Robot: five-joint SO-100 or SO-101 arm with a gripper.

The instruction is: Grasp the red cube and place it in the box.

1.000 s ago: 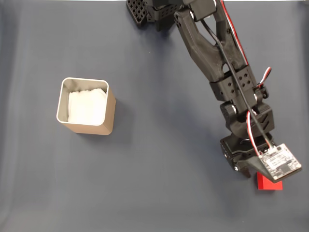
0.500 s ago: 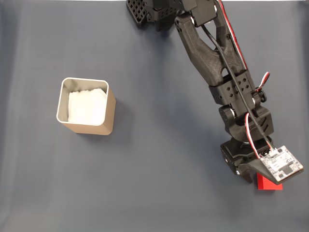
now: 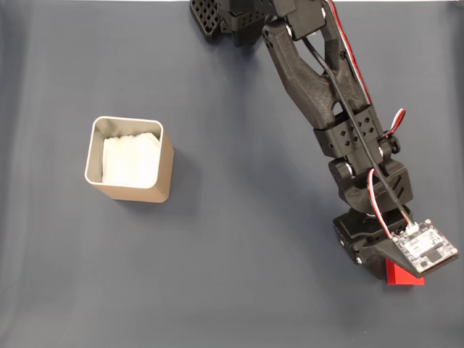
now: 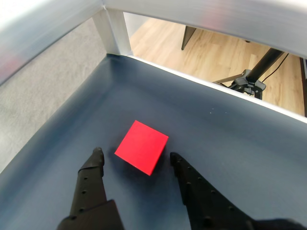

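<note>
Fingers (image 4: 91,184) sat nearest my wrist camera, two black ones spread apart, with the hand (image 4: 135,155) open wider than the red cube (image 4: 142,146). The cube lay on the dark worktop (image 4: 230,143) just past the fingertips, in line with the gap between them and turned corner-on. I could see a sliver of worktop between the left fingertip and the cube; on the right side the fingertip stood close beside the cube's corner, and I could not tell whether it touched. Nothing was gripped.

In my fixed view the arm (image 3: 319,80) reached down from the top edge to the lower right of the worktop (image 3: 239,239), and the hand (image 3: 378,267) hung over the cube (image 3: 403,275), of which a red strip showed beneath a small circuit board (image 3: 425,248) on the wrist. The box (image 3: 130,159), tan with a silvery rim and white lining, stood upright well apart on the left.

Beyond the worktop's far edge, the wrist view showed a wooden floor (image 4: 211,48).
</note>
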